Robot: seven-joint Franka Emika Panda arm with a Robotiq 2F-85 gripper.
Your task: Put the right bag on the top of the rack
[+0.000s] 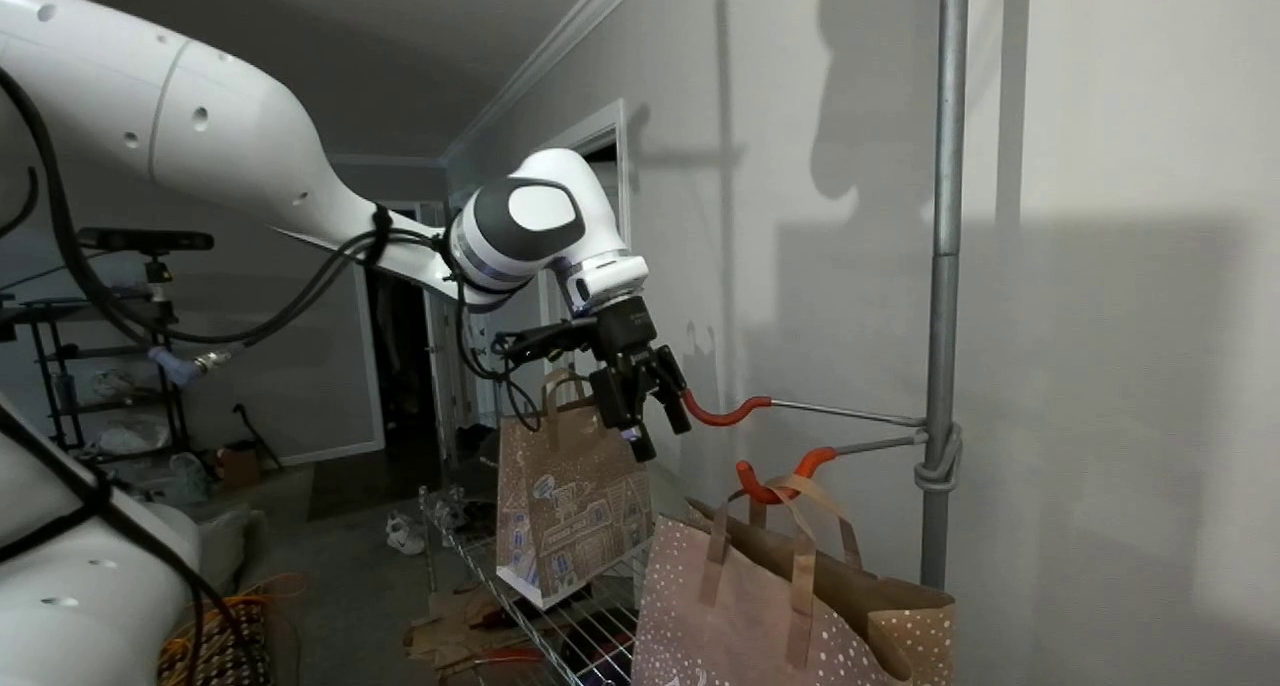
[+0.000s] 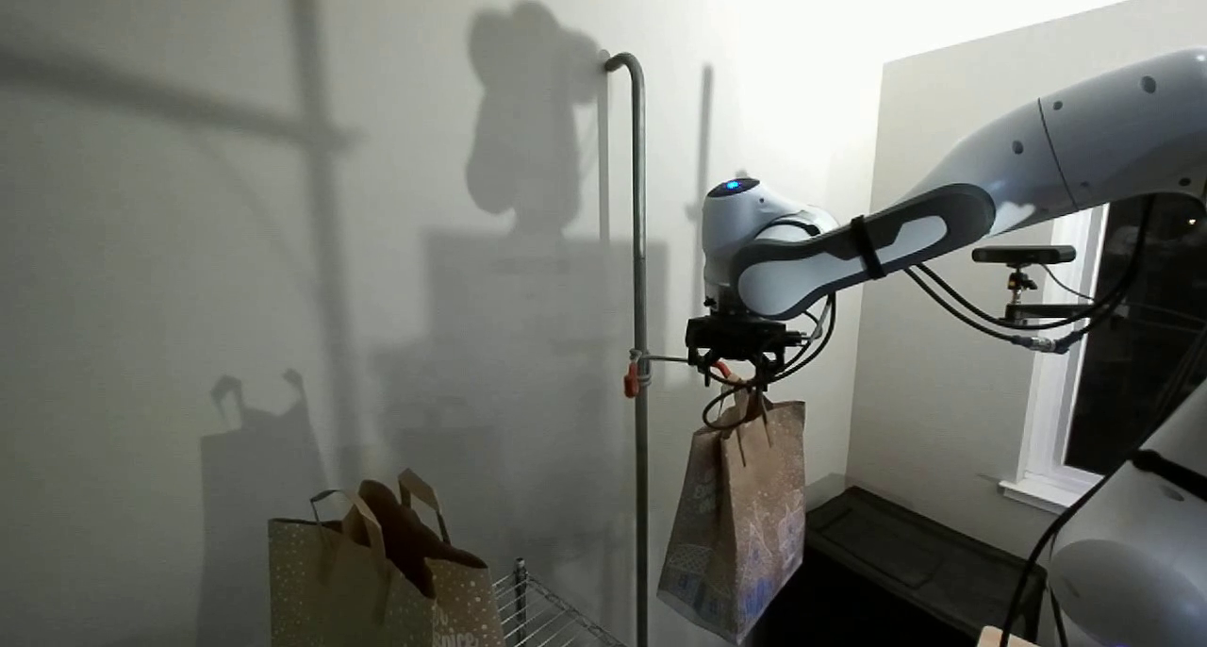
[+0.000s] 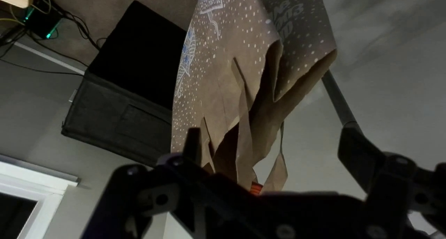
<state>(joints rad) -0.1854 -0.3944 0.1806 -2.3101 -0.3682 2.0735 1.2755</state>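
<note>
The right bag, a brown paper bag with white dots, hangs by its loop handles from an orange hook in both exterior views (image 1: 760, 606) (image 2: 754, 505). It also shows in the wrist view (image 3: 226, 68), its top edge creased and partly open. The wire rack (image 1: 525, 621) is seen in part in both exterior views (image 2: 566, 619). A similar bag (image 1: 575, 496) stands on it and also shows in an exterior view (image 2: 377, 581). My gripper (image 1: 662, 441) is open and empty by the hooks, fingers wide apart in the wrist view (image 3: 273, 141). Whether it touches the handles is unclear.
A grey pole (image 1: 945, 196) carries the orange hooks (image 1: 735, 413), one close behind my fingers. A wall stands behind the pole. A black case (image 2: 896, 534) lies low beyond the hanging bag, near a window (image 2: 1075, 411). Cardboard (image 1: 450, 631) lies below the rack's top level.
</note>
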